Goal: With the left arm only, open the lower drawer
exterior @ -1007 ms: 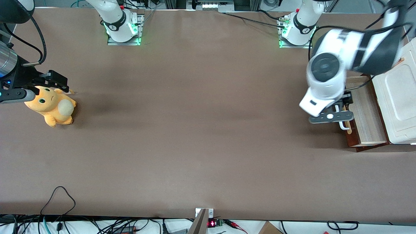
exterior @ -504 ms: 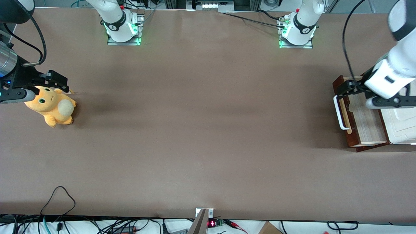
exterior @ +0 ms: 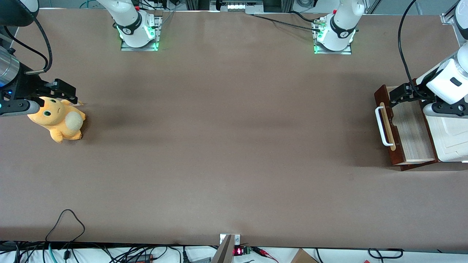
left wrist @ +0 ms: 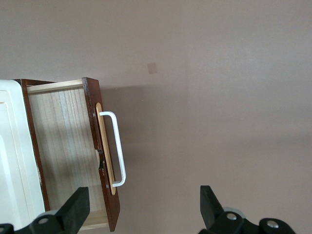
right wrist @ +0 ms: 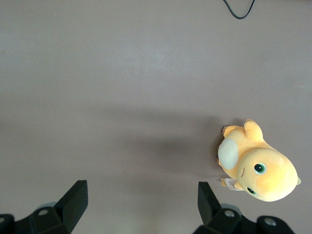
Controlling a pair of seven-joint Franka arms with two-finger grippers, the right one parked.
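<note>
At the working arm's end of the table, the lower drawer (exterior: 406, 131) stands pulled well out from the white cabinet (exterior: 451, 133), its light wood floor showing and nothing lying in it. Its dark red-brown front carries a white loop handle (exterior: 381, 126) on a pale strip, facing the open middle of the table. No brand, label or writing can be read on drawer or cabinet; a small pale patch (left wrist: 152, 68) on the table covering, seen from the left wrist, bears no legible marks.

The left arm (exterior: 449, 82) hangs over the drawer's corner farthest from the front camera, and its gripper (exterior: 398, 95) sits above that corner, apart from the handle. In the left wrist view the gripper (left wrist: 141, 212) has its two black fingers (left wrist: 78, 209) spread wide with nothing between them.

The brown table (exterior: 226, 146) runs bare in front of the drawer's face. An orange plush toy (exterior: 58, 119) lies toward the parked arm's end, well apart.
</note>
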